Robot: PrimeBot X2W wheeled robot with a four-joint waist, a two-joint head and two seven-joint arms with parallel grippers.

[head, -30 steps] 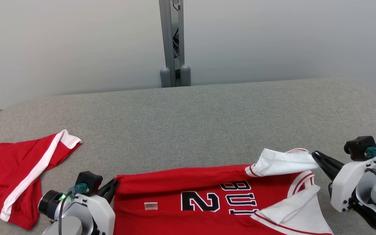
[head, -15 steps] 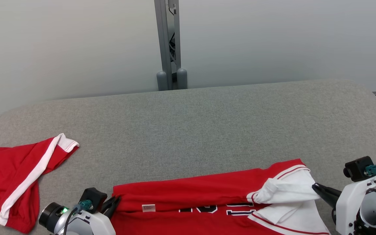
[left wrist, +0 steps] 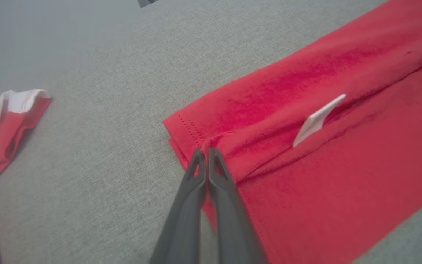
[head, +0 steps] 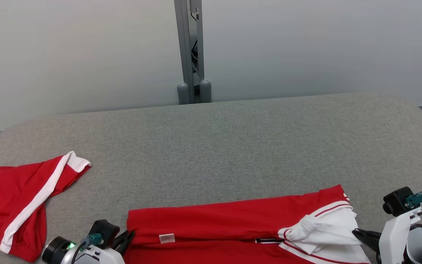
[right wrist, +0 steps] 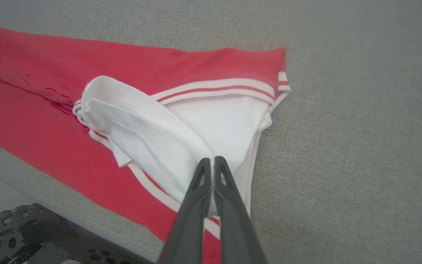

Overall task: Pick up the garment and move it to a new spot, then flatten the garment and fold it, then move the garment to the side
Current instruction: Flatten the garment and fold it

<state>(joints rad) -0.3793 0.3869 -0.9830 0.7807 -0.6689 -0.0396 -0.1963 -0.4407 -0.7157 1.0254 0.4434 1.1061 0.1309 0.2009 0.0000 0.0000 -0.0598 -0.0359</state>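
A red jersey (head: 225, 220) with white sleeves lies folded lengthwise at the near edge of the grey table (head: 214, 146). My left gripper (head: 128, 234) is shut on its red hem corner (left wrist: 205, 143) at the left end. At the right end, my right gripper (head: 355, 231) is shut on the white sleeve fabric (right wrist: 152, 132). In the right wrist view the red jersey (right wrist: 31, 121) has its top layer doubled over the lower one, with the white striped sleeve (right wrist: 218, 121) bunched near my fingertips. A small white tag (left wrist: 317, 119) sticks out along the fold.
A second red garment with a white stripe (head: 16, 194) lies crumpled at the table's left edge. A grey post (head: 190, 51) stands behind the table against a pale wall. The table's near edge (right wrist: 49, 205) runs just below the jersey.
Both grippers have drawn the held edge of the jersey toward the near edge, folding the top layer over so the number and lettering are now covered. The camera has shifted slightly.
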